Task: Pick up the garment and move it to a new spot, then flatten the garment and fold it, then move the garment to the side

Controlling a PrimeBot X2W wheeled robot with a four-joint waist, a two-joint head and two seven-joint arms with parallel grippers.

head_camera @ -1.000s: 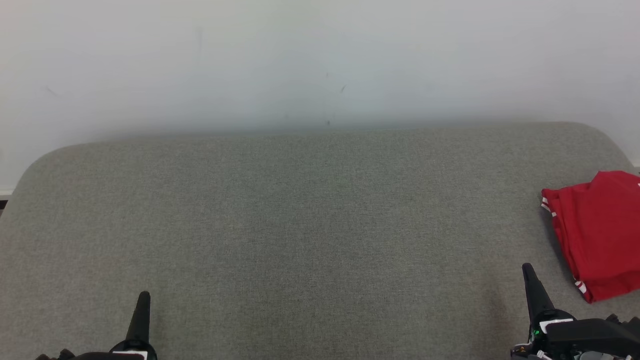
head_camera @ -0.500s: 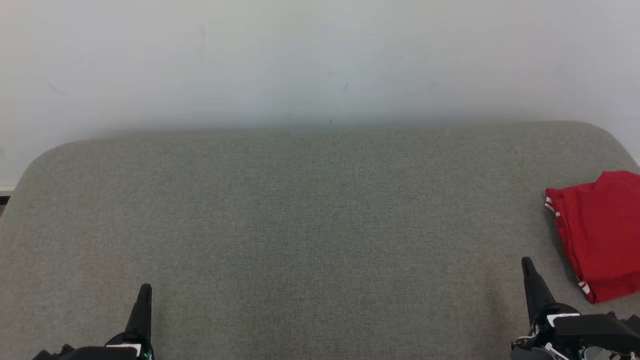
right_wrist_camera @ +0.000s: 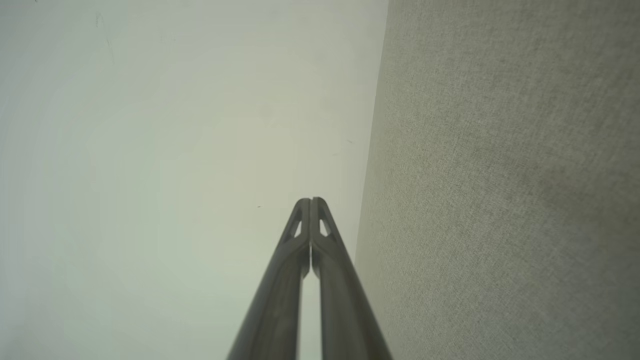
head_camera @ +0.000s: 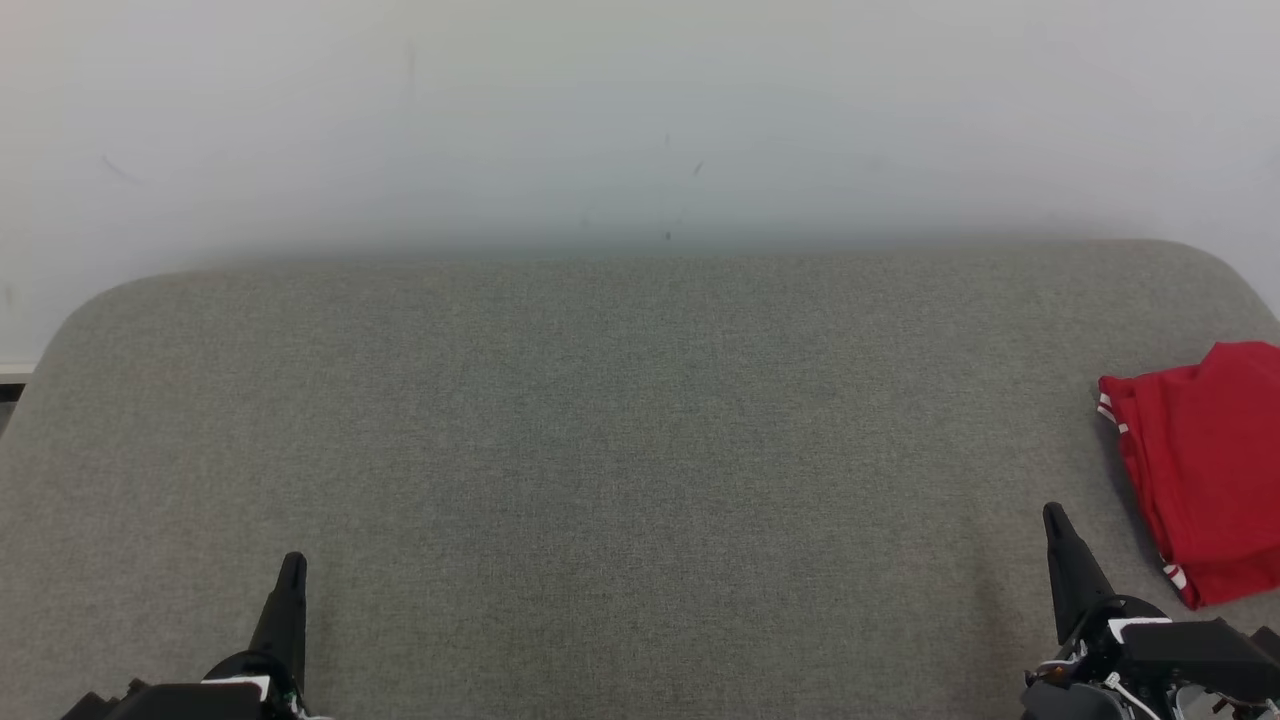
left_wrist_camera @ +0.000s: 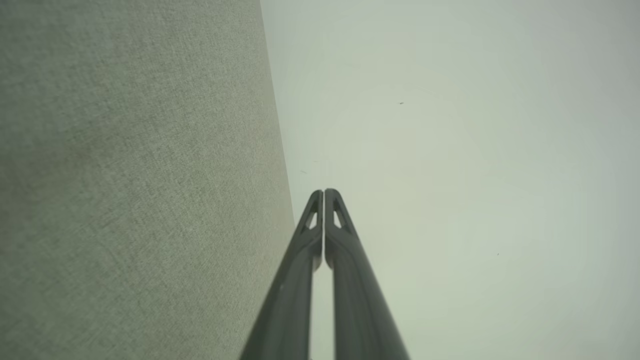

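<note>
- Wall (head_camera: 600, 120): pale, behind the surface.
- Surface (head_camera: 620, 450): grey fabric, rounded far corners.
- Garment (head_camera: 1200, 460): red, folded, lying at the surface's right edge.
- Left hand (left_wrist_camera: 324, 192): closed, empty, at the near left.
- Right hand (right_wrist_camera: 311, 201): closed, empty, near the garment, not touching.

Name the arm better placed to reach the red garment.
Probably right. The red garment lies at the right edge of the grey cushion, beside the right end effector; the left end effector sits far across.
</note>
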